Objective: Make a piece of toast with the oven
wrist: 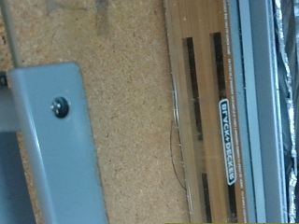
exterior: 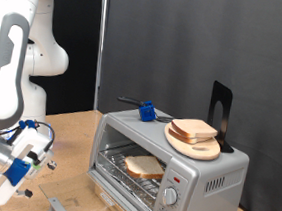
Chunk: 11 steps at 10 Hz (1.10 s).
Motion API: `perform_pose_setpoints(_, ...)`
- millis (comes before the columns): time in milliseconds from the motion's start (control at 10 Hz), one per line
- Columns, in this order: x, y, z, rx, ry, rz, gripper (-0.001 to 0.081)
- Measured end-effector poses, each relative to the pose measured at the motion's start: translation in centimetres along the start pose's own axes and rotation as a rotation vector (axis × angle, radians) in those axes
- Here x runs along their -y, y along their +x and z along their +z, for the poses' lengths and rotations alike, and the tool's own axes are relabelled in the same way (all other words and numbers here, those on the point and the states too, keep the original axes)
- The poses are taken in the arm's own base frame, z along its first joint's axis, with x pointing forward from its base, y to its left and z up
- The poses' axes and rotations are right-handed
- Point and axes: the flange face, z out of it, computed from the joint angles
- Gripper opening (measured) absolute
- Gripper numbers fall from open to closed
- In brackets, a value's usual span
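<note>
- The gripper (exterior: pixel 20 162) hangs low over the cork table (exterior: pixel 73 129), at the exterior view's lower left and apart from the oven (exterior: pixel 170 169). No picture shows anything between its fingers. The fingers are spread.
- In the wrist view a grey part with a screw (wrist: pixel 56 140) lies over the cork. It looks like the handle of the oven door.
- Beside it in the wrist view is the door (wrist: pixel 245 112) of the oven, folded down flat. The gripper is therefore nearest to the door, but it does not seem to touch it.
- On the door a small label (wrist: pixel 224 140) reads "BLACK+DECKER", white letters on black. I can read no other writing.
- The toast (exterior: pixel 143 166) already lies inside the oven on the wire rack (exterior: pixel 124 179), so I judge that the loading step is done.
- In my judgement the step in hand concerns the open door. The toast is in, but the oven is not yet shut, and the knobs (exterior: pixel 169 197) at the front right look untouched.
- I think a move on the door calls for contact at its free edge and a push that follows its swing upward, though the bar handle there gives something to grip.
- On top of the oven is a wooden plate (exterior: pixel 209 152) with more slices (exterior: pixel 194 130) stacked on it.
- Further back on the top are a small blue thing (exterior: pixel 147 112) and a black stand (exterior: pixel 219 111).
</note>
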Motion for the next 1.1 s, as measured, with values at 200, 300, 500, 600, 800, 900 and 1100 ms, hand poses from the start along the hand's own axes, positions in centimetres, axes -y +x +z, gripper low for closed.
perform_pose_setpoints(200,-0.3,0.4,0.9,0.006,-0.018,0.004,0.0682)
perform_pose_setpoints(300,-0.4,0.6,1.3,0.006,-0.026,0.004,0.0682)
perform_pose_setpoints(500,-0.6,0.8,2.4,0.009,-0.038,0.002,0.0682)
perform_pose_setpoints(600,-0.6,0.9,2.9,0.011,-0.038,-0.001,0.0682)
perform_pose_setpoints(800,-0.2,0.7,4.1,0.024,-0.030,-0.013,0.0682)
perform_pose_setpoints(900,0.2,0.4,4.8,0.037,-0.029,-0.020,0.0682)
perform_pose_setpoints(1100,0.9,-0.4,6.3,0.077,-0.028,-0.033,0.0682)
